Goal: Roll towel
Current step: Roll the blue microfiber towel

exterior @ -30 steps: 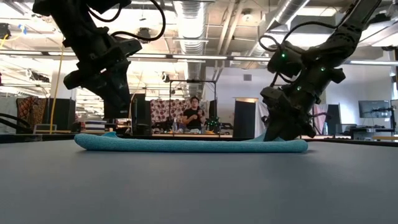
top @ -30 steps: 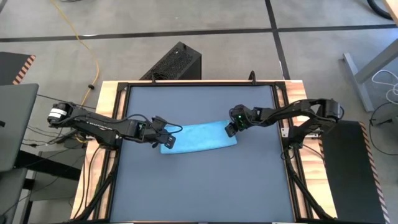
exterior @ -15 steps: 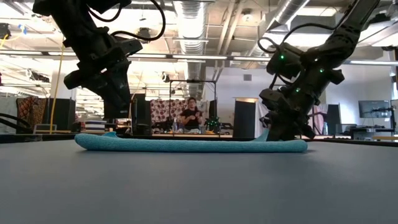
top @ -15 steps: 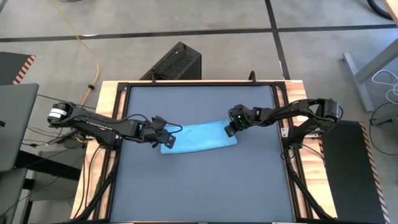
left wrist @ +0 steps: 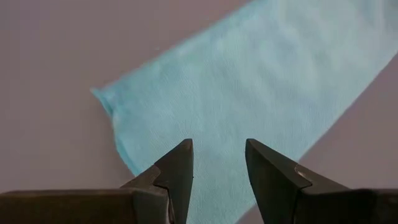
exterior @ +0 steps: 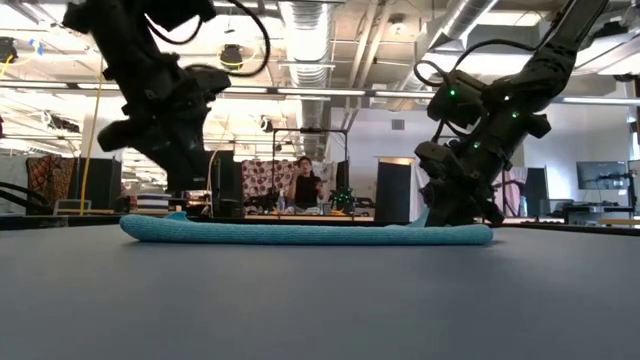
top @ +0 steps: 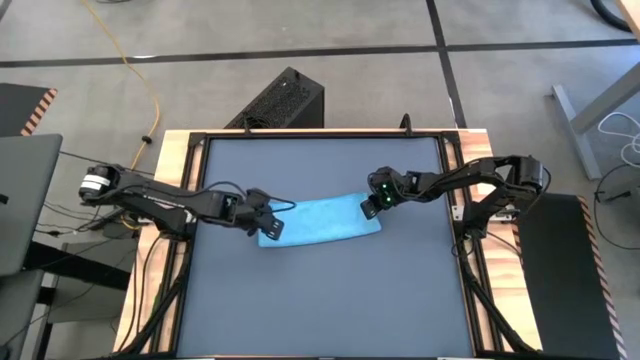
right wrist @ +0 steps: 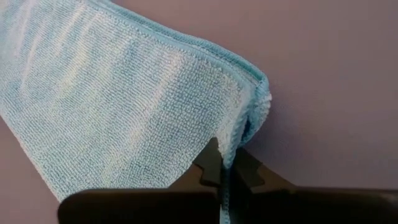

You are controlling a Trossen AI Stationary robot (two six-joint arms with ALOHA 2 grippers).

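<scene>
Across the middle of the dark grey tabletop, the towel is lying as a long folded strip, sky-blue and plain, running slightly aslant from the left arm's side up toward the right arm's side. From table height it is sitting low and flat, a thin blue band stretched between the two arms, its right-hand tip lifting a little where it meets the gripper.

Over on the right, the right arm is reaching in from the table's edge, and the right gripper is sitting at the towel's upper right corner. Its fingers are pressed together on the cloth: the wrist view is showing the folded hem running down into the pinch, with the layered edge curling just above it. In the low view that gripper is standing right at the towel's raised end.

On the left, the left arm is stretching across from its side, and the left gripper is hovering over the towel's left end. Its fingers are standing apart with a clear gap, and blue cloth is showing between and beyond them; nothing is caught in them. The towel's corner is lying on the table just beside that gripper.
</scene>
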